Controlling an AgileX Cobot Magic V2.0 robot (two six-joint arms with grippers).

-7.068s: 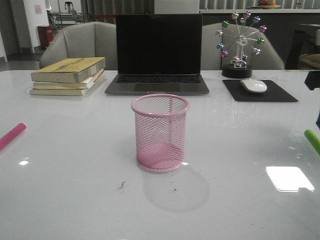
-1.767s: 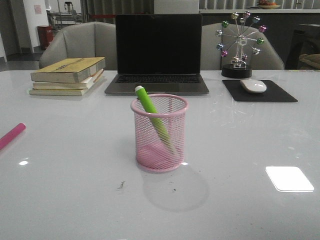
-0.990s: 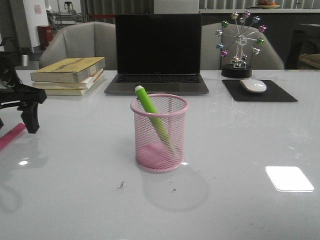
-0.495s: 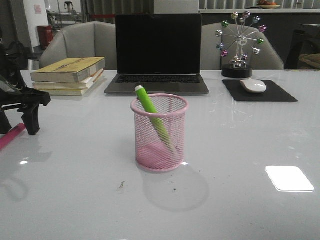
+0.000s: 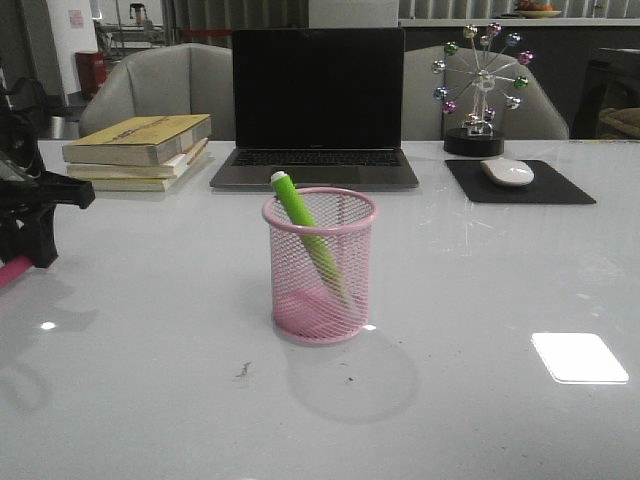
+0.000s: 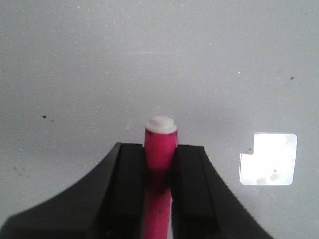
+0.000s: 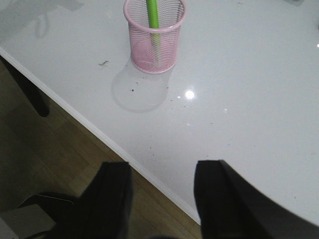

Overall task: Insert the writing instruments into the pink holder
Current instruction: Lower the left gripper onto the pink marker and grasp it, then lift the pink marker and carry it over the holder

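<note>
White table, glossy, carries everything. Laptop, book stack and mouse on its pad sit along the far side, well beyond both pincers.

Pink holder upright at table centre, well to the right of the left gripper and well ahead of the right gripper.

Lime green marker inside the holder, leaning, white tip above the rim.

Pink-red marker: left gripper clamped on it, both fingers pressed against the barrel, white tip poking out just past them, low over the table at its left edge.

Right gripper: fingers spread apart, nothing between, held off the near table edge.
</note>
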